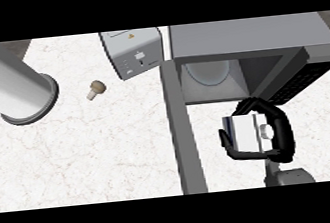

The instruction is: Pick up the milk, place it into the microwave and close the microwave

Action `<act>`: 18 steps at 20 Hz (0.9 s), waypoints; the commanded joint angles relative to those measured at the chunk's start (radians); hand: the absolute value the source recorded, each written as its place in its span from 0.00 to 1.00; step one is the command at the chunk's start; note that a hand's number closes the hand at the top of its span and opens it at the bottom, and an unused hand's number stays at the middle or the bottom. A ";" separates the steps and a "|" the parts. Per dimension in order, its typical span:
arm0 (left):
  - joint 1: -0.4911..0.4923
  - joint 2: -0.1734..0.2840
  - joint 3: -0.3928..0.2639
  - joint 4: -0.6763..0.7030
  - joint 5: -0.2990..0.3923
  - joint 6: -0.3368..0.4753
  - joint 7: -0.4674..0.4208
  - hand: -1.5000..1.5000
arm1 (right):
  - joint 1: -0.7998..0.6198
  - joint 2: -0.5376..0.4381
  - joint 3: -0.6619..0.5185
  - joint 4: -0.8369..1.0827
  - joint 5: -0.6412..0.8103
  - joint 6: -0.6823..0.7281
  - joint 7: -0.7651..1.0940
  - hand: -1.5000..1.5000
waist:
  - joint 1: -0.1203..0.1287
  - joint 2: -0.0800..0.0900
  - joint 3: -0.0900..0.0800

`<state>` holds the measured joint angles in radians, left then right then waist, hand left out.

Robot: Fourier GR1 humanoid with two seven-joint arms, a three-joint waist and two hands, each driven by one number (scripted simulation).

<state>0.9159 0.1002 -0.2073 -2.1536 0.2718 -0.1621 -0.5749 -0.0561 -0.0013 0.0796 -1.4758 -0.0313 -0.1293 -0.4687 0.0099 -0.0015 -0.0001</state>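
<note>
The milk carton point(246, 133), white and grey with a round cap, is held just in front of the microwave's opening, with my right hand point(280, 133) curled round it from the right and below. The microwave point(249, 35) stands at the back right, its cavity point(213, 81) showing a round turntable plate. Its door point(184, 137) is swung wide open and runs toward me as a long grey slab left of the carton. My left hand does not show in the head view.
A grey toaster point(134, 52) stands left of the microwave. A small mushroom point(95, 89) lies on the white marble counter point(90, 151). A large white cylinder point(11, 88) stands at the far left, on the counter.
</note>
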 commanded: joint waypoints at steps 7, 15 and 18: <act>0.005 0.013 0.023 0.007 0.013 -0.023 0.002 0.00 | -0.269 -0.001 -0.026 0.312 0.057 -0.149 0.026 1.00 | 0.006 0.002 0.001; -0.012 0.045 0.102 0.046 0.079 -0.072 -0.008 0.00 | -0.562 -0.002 -0.112 0.726 -0.030 -0.224 -0.067 1.00 | 0.021 0.007 0.001; -0.060 0.042 0.115 0.065 0.074 -0.059 0.014 0.00 | -0.606 0.001 -0.131 0.892 -0.035 -0.254 -0.169 1.00 | 0.023 0.011 0.001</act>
<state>0.8827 0.1370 -0.1095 -2.1059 0.3383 -0.2160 -0.5726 -0.5721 -0.0048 -0.0001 -0.7626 -0.0604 -0.3645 -0.5566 0.0314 0.0064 0.0010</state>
